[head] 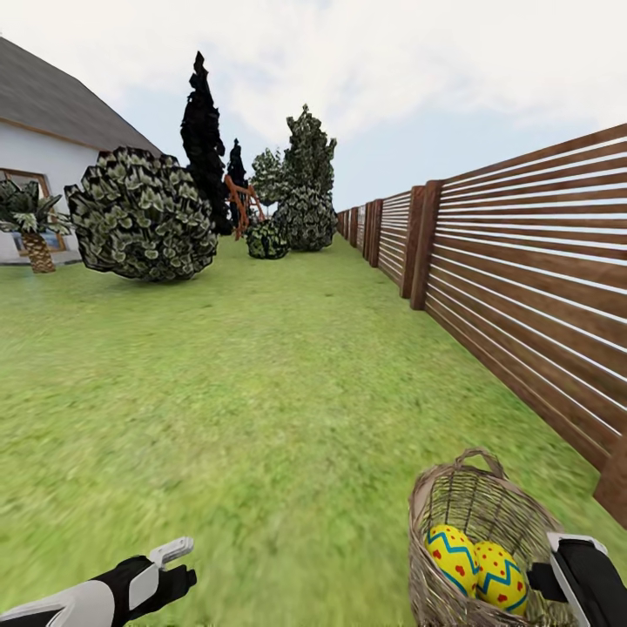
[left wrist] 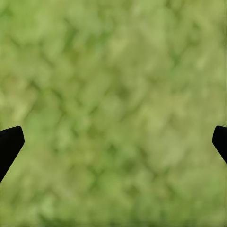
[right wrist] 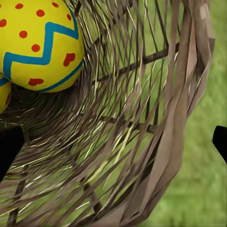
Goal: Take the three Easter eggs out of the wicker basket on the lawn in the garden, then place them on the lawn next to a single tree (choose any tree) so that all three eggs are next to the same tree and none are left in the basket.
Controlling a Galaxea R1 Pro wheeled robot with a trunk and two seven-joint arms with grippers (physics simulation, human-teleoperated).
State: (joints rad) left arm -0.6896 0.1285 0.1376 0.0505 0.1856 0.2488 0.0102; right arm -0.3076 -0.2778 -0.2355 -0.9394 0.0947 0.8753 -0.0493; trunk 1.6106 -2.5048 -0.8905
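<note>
The wicker basket (head: pixel 475 509) stands on the lawn (head: pixel 261 392) at the lower right of the head view, close to the fence. Two yellow Easter eggs (head: pixel 453 553) (head: pixel 501 579) with blue zigzags and red marks lie inside it. My right gripper (head: pixel 562 570) is at the basket's right rim. In the right wrist view this right gripper (right wrist: pixel 113 146) is open, looking into the woven wall, with one egg (right wrist: pixel 40 45) deeper inside. My left gripper (head: pixel 165 570) hangs open over bare grass. A leafy green tree (head: pixel 306 165) stands far back.
A brown slatted fence (head: pixel 522 279) runs along the right. A round bush (head: pixel 144 213), a palm (head: pixel 30 226) and the white house (head: pixel 43 148) are at the left. A near-black tree (head: pixel 202 131) and a wooden play tower (head: pixel 244 205) stand far behind.
</note>
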